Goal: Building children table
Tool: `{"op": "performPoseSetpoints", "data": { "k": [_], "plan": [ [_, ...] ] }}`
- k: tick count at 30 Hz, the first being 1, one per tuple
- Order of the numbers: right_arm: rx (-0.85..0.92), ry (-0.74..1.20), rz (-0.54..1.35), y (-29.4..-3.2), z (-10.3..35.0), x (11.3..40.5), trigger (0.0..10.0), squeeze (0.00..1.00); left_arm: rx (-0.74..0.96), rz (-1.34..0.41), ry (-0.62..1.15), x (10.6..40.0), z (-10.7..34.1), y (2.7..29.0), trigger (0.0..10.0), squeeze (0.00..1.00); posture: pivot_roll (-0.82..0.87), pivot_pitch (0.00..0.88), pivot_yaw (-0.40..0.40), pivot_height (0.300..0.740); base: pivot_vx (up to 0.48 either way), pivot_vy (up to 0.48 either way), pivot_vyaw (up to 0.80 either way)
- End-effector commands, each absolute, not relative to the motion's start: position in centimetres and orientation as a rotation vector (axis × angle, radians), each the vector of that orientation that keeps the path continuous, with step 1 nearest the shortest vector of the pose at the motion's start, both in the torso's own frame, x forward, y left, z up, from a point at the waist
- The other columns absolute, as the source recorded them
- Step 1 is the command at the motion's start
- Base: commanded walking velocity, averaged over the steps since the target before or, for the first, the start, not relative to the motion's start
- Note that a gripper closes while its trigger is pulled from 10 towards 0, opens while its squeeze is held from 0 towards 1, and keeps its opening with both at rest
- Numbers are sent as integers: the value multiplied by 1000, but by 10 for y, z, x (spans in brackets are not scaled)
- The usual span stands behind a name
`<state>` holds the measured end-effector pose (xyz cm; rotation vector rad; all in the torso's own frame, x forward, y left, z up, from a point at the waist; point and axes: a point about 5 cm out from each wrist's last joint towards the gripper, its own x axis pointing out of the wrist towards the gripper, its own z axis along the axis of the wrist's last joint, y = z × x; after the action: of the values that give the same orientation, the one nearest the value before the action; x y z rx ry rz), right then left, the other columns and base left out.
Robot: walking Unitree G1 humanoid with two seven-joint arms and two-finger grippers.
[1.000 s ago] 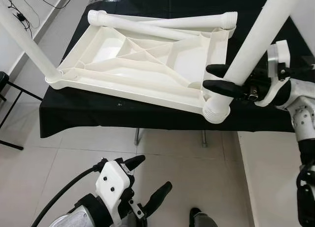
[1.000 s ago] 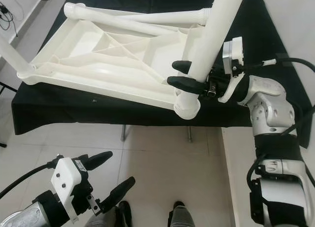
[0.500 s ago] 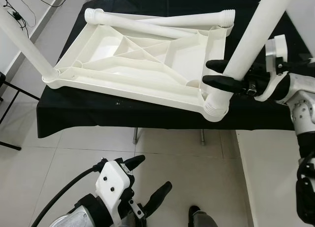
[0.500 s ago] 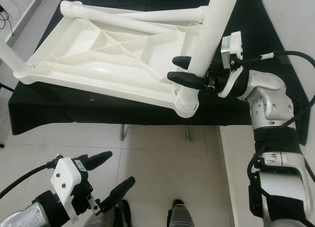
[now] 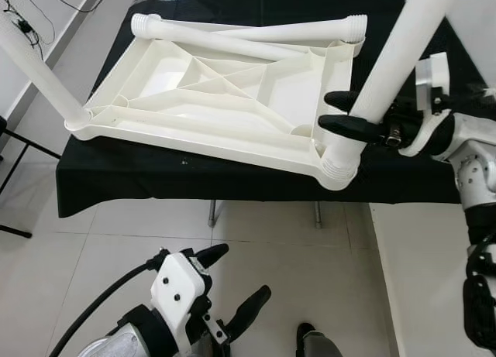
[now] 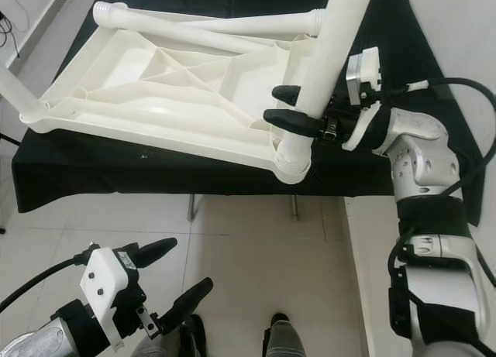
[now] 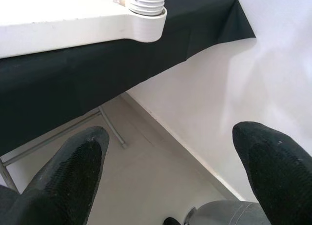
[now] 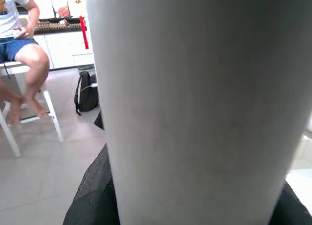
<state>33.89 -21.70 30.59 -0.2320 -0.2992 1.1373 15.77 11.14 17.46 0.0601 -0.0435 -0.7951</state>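
A white plastic table top (image 5: pixel 225 101) lies upside down on a table draped in black cloth (image 5: pixel 155 183). One white leg (image 5: pixel 39 70) stands in its near left corner. My right gripper (image 5: pixel 327 111) is shut on a second white leg (image 5: pixel 395 55), just above that leg's ribbed end at the near right corner socket (image 5: pixel 339 171). The right wrist view has this leg (image 8: pixel 195 98) right against the camera. Two more legs (image 5: pixel 248 41) lie across the far end of the top. My left gripper (image 5: pixel 242 272) hangs low over the floor, open, with nothing in it.
The black table's front edge overhangs a pale tiled floor (image 5: pixel 116 233), with metal table legs (image 5: pixel 213 214) below. A white wall (image 7: pixel 234 88) runs along the right. In the right wrist view a person (image 8: pixel 19 54) sits on a white stool near a black bag (image 8: pixel 87 95).
The whole picture has shifted slightly, so the camera moved. My right gripper still holds the leg at the same corner, and the left gripper hangs as before.
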Motion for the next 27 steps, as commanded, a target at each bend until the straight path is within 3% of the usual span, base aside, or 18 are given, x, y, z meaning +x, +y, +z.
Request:
{"op": "performPoseSetpoints", "data": {
  "k": [1, 12, 27],
  "plan": [
    [-230, -256, 1155, -210, 295, 342, 10000, 0, 69, -807, -21, 154, 173, 111, 10000, 0, 19, 352, 50, 740, 0, 0, 0],
    [-227, -227, 1222, -201, 288, 339, 10000, 0, 66, -806, -23, 154, 173, 111, 10000, 0, 16, 352, 45, 740, 0, 0, 0],
    [-280, -211, 1182, -215, 297, 341, 10000, 0, 66, -805, -27, 154, 173, 110, 10000, 0, 10, 347, 40, 740, 0, 0, 0]
  ]
}}
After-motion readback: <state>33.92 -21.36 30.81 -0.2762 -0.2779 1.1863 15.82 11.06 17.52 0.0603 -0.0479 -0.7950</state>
